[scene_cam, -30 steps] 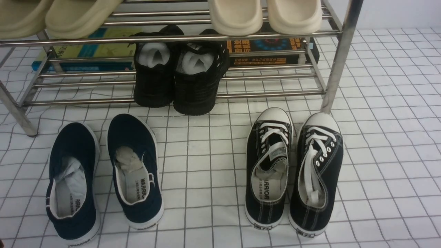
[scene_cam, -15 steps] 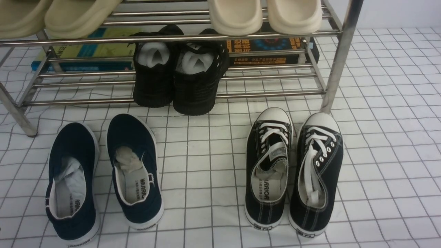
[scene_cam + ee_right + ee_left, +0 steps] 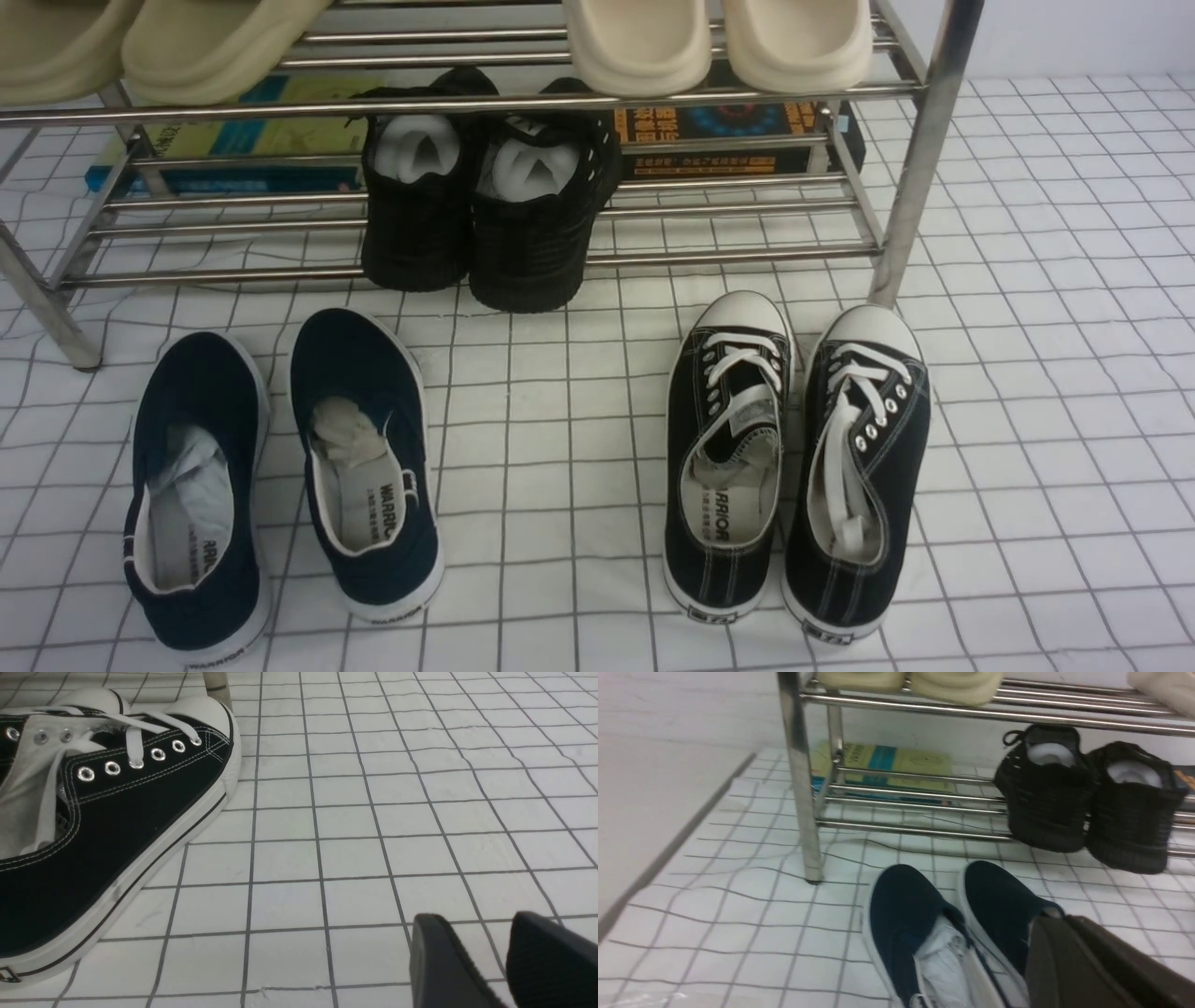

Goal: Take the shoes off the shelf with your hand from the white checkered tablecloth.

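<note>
While standing side by side on white checkered tablecloth (image 3: 579,448), navy slip-on shoes (image 3: 280,485) showed white WARRIOR soles, pale insoles, paper stuffing; toes pointed at shelf (image 3: 485,252). Black shoes (image 3: 485,196) sat on lowest bars, lace-up sneakers (image 3: 794,467) rightward. Left claw (image 3: 1101,966) together, empty, short of navy pair. Right claw (image 3: 486,961) apart, empty.

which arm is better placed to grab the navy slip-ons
Left, likely. Its gripper hangs on the near side of the navy slip-ons, though shut. The right gripper, open, sits by the lace-ups.
</note>
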